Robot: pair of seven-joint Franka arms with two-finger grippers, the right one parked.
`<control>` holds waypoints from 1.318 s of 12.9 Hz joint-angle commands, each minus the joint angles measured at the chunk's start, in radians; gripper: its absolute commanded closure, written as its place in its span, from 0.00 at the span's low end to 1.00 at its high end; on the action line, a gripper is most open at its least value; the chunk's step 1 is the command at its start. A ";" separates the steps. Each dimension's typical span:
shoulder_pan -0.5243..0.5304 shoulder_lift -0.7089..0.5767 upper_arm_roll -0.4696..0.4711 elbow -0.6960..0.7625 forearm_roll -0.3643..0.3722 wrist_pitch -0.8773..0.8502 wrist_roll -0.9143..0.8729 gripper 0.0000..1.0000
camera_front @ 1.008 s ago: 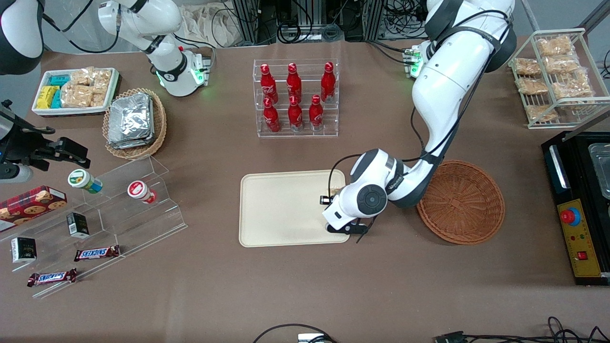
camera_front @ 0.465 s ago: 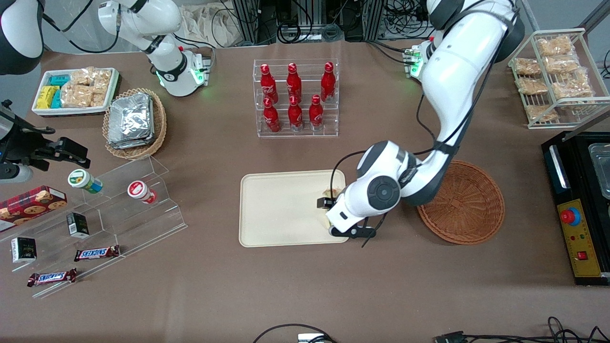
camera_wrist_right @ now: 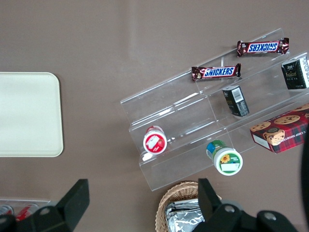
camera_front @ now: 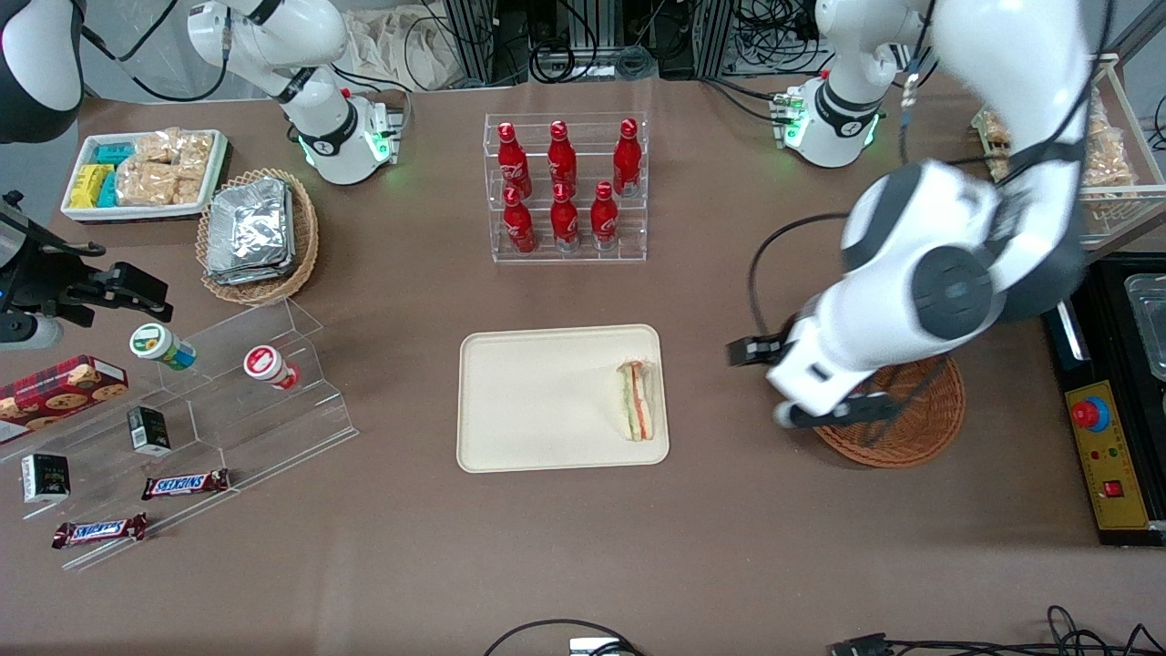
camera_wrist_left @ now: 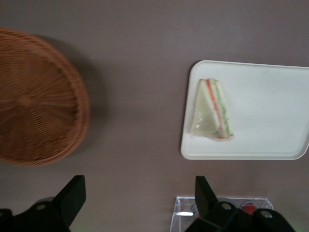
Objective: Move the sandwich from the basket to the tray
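The sandwich [camera_front: 638,399] lies flat on the cream tray [camera_front: 537,401], at the tray's end nearest the basket; it also shows in the left wrist view [camera_wrist_left: 212,110] on the tray [camera_wrist_left: 270,111]. The reddish-brown wicker basket [camera_front: 920,428] is partly covered by the arm and shows nothing inside in the left wrist view [camera_wrist_left: 36,99]. My left gripper [camera_front: 761,383] is raised high above the table between tray and basket, open with nothing in it, its fingers [camera_wrist_left: 72,195] spread wide.
A clear rack of red bottles [camera_front: 565,187] stands farther from the camera than the tray. A black control box [camera_front: 1107,392] sits beside the basket. Clear tiered shelves with snacks [camera_front: 182,410] and a tan basket of foil packs [camera_front: 257,232] lie toward the parked arm's end.
The gripper was low over the tray's end with the sandwich under it; it has let go, risen and swung toward the basket. The sandwich now lies uncovered on the tray.
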 commanded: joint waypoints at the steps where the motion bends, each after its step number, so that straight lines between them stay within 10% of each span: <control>1: 0.072 -0.126 -0.005 -0.040 0.044 -0.125 0.092 0.00; 7: 0.230 -0.203 -0.005 -0.084 0.067 -0.229 0.389 0.00; 13: 0.259 -0.453 -0.005 -0.501 0.066 -0.022 0.396 0.00; 17: 0.252 -0.467 0.002 -0.509 0.066 0.014 0.397 0.00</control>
